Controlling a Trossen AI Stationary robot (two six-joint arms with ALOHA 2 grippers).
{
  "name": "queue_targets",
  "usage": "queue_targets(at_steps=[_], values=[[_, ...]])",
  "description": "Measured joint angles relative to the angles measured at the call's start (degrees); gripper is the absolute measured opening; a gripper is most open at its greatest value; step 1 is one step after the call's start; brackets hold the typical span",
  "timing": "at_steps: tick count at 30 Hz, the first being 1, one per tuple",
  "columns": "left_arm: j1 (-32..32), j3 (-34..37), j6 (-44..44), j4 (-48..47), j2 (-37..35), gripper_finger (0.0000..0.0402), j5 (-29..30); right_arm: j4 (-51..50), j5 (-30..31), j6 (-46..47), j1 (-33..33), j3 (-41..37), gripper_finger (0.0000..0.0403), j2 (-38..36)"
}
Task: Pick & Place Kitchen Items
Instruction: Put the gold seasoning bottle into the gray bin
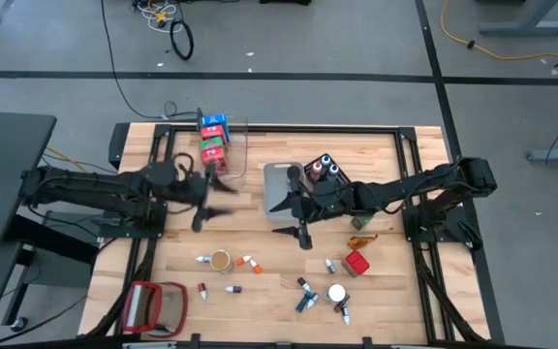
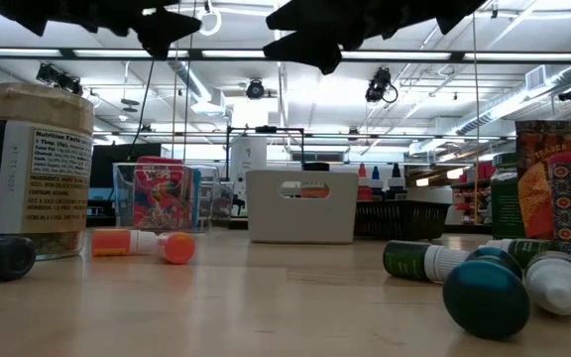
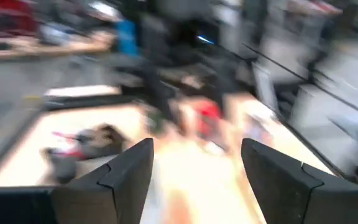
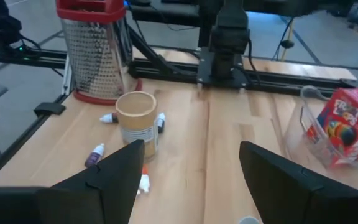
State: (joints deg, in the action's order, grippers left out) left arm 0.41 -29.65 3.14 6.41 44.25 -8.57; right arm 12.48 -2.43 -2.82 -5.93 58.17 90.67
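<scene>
Small kitchen items lie scattered on the near half of the table: a tan jar [image 1: 221, 260] [image 4: 135, 121], tiny capped bottles [image 1: 248, 262], a red carton [image 1: 356, 263] and a white-lidded jar [image 1: 337, 293]. Blue, red and green cartons [image 1: 214, 139] stand in the clear bin [image 1: 235, 145]; a carton [image 4: 347, 124] shows through its wall. Bottles [image 1: 325, 165] stand in the black bin. My left gripper [image 1: 206, 199] [image 3: 194, 174] hovers open beside the clear bin and holds nothing. My right gripper [image 1: 298, 211] [image 4: 191, 180] hovers open at the grey bin's near side, empty, above the table.
A grey bin [image 1: 287, 184] [image 2: 300, 205] sits mid-table between the clear bin and the black bin [image 1: 329, 174]. A red-framed grater [image 1: 158, 305] [image 4: 95, 50] lies at the near left corner. Bare wood [image 1: 269, 233] lies between the bins and the scattered items.
</scene>
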Motion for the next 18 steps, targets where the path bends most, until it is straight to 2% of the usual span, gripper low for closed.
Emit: queue_targets(at_steps=[2,4,10,18], values=[[-1.7,0.0,2.5,-3.3,0.6,0.0252,-3.4,-0.3,0.0,0.5,0.0,0.0,0.0274,0.0],[-3.9,0.1,3.3,-5.4,1.0,0.0252,-4.0,-0.5,0.2,0.4,0.1,0.0,0.0274,0.0],[-10.4,0.1,-2.4,-3.1,2.5,0.0252,-3.9,-0.5,2.0,-0.2,0.1,0.0,0.0274,0.0],[-16.7,0.0,-2.8,-3.2,5.5,0.0254,-2.7,-0.6,3.7,0.4,0.1,0.0,0.0274,0.1]])
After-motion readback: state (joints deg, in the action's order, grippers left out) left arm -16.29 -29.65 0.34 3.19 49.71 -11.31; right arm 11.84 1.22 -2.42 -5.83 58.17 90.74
